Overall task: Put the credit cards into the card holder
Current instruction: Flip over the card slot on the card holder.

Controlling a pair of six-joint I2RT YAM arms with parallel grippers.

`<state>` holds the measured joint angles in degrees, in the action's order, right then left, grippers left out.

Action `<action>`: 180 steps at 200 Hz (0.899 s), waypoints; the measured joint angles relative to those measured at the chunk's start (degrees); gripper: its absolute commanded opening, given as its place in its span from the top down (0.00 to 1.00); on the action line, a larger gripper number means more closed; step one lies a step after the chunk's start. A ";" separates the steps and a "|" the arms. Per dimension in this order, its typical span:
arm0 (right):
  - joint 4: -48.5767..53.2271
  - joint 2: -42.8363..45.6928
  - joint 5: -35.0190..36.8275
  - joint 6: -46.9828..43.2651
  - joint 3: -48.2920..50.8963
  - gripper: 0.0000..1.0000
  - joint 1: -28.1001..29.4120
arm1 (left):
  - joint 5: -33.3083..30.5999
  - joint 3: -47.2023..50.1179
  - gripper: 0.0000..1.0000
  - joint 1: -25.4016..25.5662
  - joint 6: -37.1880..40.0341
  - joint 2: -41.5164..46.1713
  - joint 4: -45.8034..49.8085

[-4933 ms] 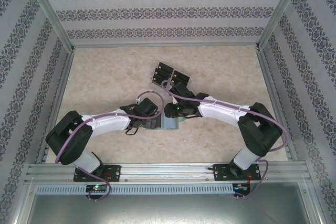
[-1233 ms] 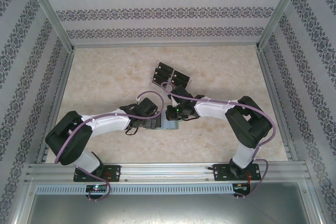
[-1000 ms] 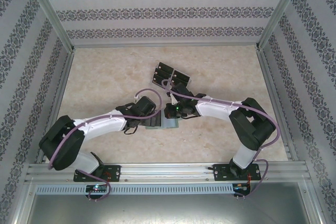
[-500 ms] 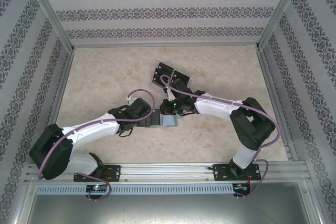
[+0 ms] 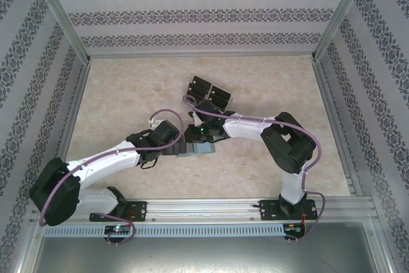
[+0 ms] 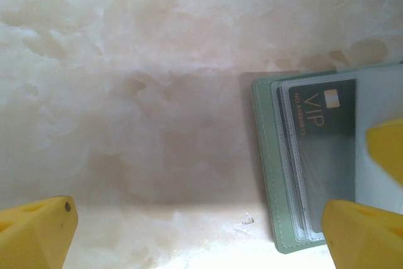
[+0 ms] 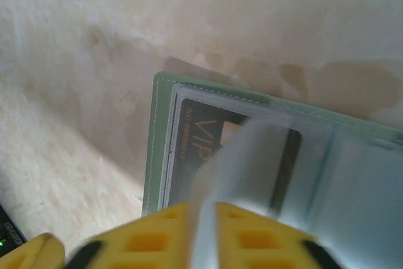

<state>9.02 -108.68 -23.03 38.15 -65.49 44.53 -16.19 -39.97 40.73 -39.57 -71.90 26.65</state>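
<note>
The left end effector (image 6: 198, 234) has drawn back up and away from the card holder (image 6: 265, 187) — jaws wide; the right end effector (image 7: 203, 218) sits narrow around a clear sleeve (image 7: 252, 152) — grip unclear.

Grey-green stitched folding card holder (image 6: 267, 174), lying open and flat on the pale table (image 6: 126, 92) in front of me.
Its clear plastic sleeves face up. One holds a flat black rectangular credit card (image 6: 321, 114) printed "VIP", with a small yellowish chip, close to the holder's stitched edge. A translucent sleeve leaf stands lifted between the fingers of my right pincer (image 7: 201, 218). More black cards (image 5: 202, 86) lie just beyond the holder.
</note>
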 measured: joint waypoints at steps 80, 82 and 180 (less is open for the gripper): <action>-0.72 -0.87 -0.70 1.01 -3.85 0.54 1.07 | -2.36 0.02 0.00 0.00 -1.14 3.50 2.12; -0.76 -0.87 -0.70 1.03 -3.87 0.54 1.07 | -2.36 0.02 0.00 0.00 -1.14 3.54 2.19; 2.29 18.56 4.70 -0.85 2.73 0.50 -12.76 | 1.31 -4.46 0.00 0.02 3.98 -9.05 -0.63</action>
<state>11.31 -90.13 -18.33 37.30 -62.76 31.77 -14.87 -44.42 40.75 -35.59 -80.95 26.02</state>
